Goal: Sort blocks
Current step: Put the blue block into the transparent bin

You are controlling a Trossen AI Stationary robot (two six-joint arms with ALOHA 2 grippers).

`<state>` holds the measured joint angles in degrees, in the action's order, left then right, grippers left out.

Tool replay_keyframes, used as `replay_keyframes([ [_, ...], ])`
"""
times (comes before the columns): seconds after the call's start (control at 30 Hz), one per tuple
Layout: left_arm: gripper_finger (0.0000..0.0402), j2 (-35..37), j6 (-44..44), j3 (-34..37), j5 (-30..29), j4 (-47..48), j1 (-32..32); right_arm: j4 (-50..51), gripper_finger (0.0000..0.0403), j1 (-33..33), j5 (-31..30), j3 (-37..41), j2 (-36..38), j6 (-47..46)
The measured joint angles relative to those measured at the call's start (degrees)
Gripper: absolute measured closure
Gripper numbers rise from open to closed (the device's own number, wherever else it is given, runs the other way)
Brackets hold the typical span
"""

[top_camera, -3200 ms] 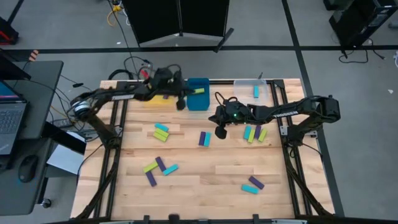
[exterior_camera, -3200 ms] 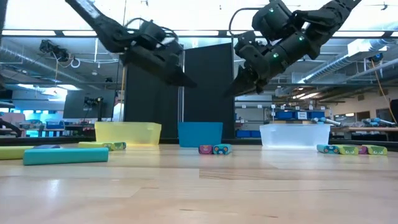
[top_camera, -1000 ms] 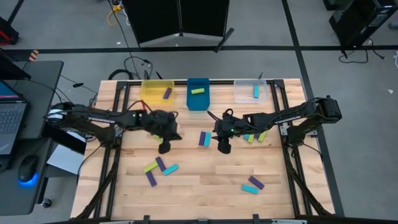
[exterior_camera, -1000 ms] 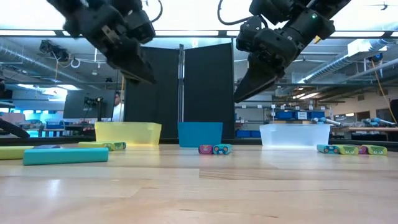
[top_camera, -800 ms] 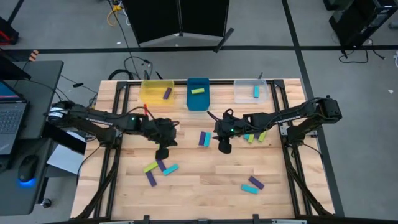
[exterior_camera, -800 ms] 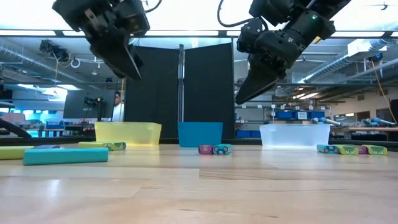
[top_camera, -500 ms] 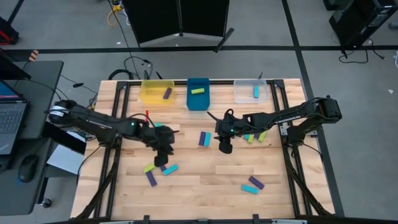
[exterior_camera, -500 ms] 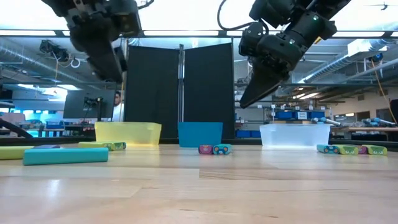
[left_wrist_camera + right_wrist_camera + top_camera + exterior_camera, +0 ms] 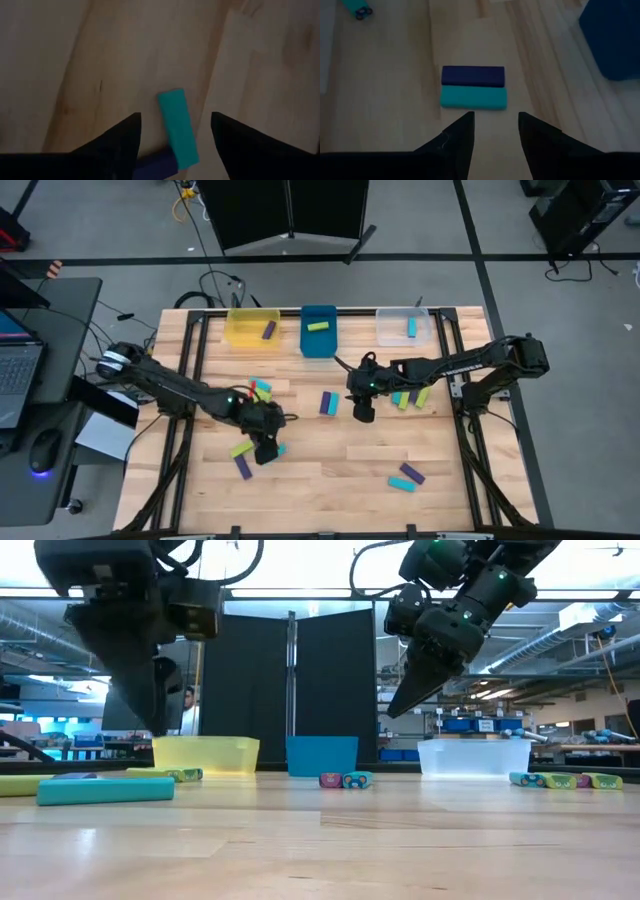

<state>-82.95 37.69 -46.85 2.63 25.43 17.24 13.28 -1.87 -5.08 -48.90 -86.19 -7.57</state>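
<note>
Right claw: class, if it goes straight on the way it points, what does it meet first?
Probably the cyan block, lying against the purple block, just ahead of the open right claw; depth is uncertain.

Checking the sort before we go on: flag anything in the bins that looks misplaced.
Colours don't match: a purple block lies in the yellow bin and a lime block in the blue bin. The clear bin holds one cyan block.
</note>
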Motion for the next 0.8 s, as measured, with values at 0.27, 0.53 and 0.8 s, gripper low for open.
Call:
replay_keyframes([
  [0.27,0.0149,-4.9,0.3,0.0,-4.4,-1.3,3.0,-0.2,0.024,-0.8,-2.6,0.0,0.0,0.7],
  [0.53,0.0149,-9.5,1.3,-0.2,-5.8,-3.1,5.8,0.1,0.024,-0.4,-2.9,0.0,0.0,-0.3],
  [0.8,0.0149,-10.3,3.4,0.0,-7.5,-7.2,7.6,-0.3,0.024,0.7,-3.0,0.0,0.0,-0.7],
])
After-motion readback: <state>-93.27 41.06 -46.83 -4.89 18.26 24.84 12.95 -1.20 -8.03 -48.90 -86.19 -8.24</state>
